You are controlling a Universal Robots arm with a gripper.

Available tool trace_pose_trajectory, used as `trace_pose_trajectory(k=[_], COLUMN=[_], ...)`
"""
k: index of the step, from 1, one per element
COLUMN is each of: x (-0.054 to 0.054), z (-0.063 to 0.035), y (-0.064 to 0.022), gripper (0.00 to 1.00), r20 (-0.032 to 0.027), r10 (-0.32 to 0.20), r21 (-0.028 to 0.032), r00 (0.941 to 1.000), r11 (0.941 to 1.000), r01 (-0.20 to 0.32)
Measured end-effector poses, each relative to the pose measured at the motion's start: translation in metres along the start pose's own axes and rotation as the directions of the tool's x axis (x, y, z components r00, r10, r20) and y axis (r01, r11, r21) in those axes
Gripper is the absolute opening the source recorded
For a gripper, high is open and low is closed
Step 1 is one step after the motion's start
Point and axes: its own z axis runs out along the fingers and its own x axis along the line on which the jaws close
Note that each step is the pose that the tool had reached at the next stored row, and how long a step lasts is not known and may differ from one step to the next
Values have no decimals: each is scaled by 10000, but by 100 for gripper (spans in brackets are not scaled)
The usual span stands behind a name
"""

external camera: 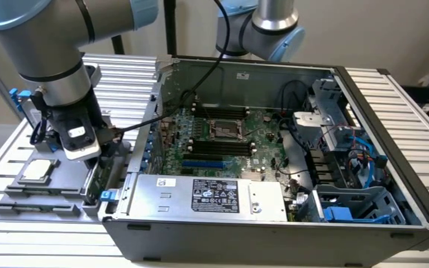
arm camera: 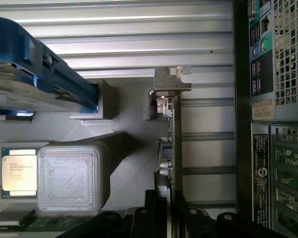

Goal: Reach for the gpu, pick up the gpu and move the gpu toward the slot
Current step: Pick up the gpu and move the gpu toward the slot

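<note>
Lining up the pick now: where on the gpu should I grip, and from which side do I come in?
Take the gpu by its long upper edge, mid-length, clamping across the thin board and coming straight down from above. It stands on edge in the grey holder with both faces exposed. The silver bracket at one end is probably best avoided.

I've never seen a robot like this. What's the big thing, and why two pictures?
The big grey tube is a robot arm. One picture comes from a camera off to the side, the other from a camera on the arm's wrist. On the ribbed metal table stands an open computer case. Beside it a grey tray holds a processor chip and the gpu, a thin green card standing on edge. The arm's tip is right at that card; it has closed on it and grips it.
</note>
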Motion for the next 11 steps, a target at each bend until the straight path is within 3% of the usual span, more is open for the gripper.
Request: trace_pose_trajectory(k=[11], x=[1], z=[-7], y=[-1], gripper=[26], r20=[-3], r10=[-205], r21=[-3], r00=[9998], r11=[9998], r01=[205])
